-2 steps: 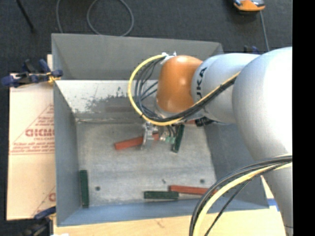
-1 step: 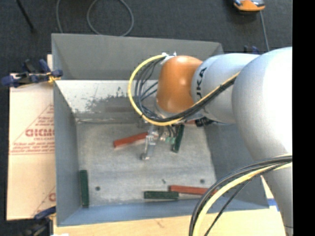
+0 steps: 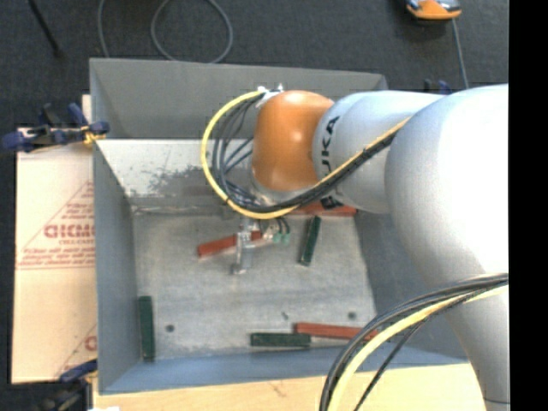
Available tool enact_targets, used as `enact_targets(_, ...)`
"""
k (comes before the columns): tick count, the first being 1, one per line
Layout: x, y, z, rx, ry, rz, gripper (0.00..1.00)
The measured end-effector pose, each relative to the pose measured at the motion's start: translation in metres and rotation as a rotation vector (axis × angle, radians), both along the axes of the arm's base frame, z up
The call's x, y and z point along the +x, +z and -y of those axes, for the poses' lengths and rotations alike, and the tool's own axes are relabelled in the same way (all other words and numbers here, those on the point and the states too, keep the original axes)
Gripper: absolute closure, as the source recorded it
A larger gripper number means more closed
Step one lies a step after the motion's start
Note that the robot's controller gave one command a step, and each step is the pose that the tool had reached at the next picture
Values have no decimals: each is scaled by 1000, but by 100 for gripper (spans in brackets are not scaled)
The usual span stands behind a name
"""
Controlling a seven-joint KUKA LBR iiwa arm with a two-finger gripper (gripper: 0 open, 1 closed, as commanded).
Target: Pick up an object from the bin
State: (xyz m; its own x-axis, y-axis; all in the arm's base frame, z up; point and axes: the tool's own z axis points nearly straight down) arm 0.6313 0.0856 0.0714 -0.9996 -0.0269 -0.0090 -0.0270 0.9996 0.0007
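— Gripper (image 3: 242, 253): down low over the floor of the bin (image 3: 113, 264), about midway between the left and right walls, a little nearer the back wall than the front one. Hung under the orange wrist cover (image 3: 287, 139), with yellow and grey cables (image 3: 211, 148) looped around it.
— Clamped or released?
— Impossible to say; too small and half hidden under the wrist.
— Nearest thing?
— Red stick (image 3: 216, 247), lying flat, nearly level across the floor, right end up against the gripper's tip. Touching or merely just beside: cannot tell. Gripped or not: cannot tell either.
— And around that?
— Just right of the gripper, a dark green stick (image 3: 307, 241), steeply tilted, apart from the red one. Behind it, toward the back wall, a bit of a red piece (image 3: 341, 210) poking out from under the arm.
— Further out?
— Along the front wall, a second dark green stick (image 3: 279, 340) lying level, with another red stick (image 3: 329, 330) just beside its right end, slightly slanted. By the left wall, close to the front-left corner, a third green stick (image 3: 147, 326) lying parallel to that wall. All three well apart from the gripper.
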Motion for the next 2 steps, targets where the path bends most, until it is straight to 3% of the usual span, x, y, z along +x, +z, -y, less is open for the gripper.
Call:
enact_targets(1,0,0,1,1,-4,0,100)
enact_targets(2,6,153,24,1,-58,5,100)
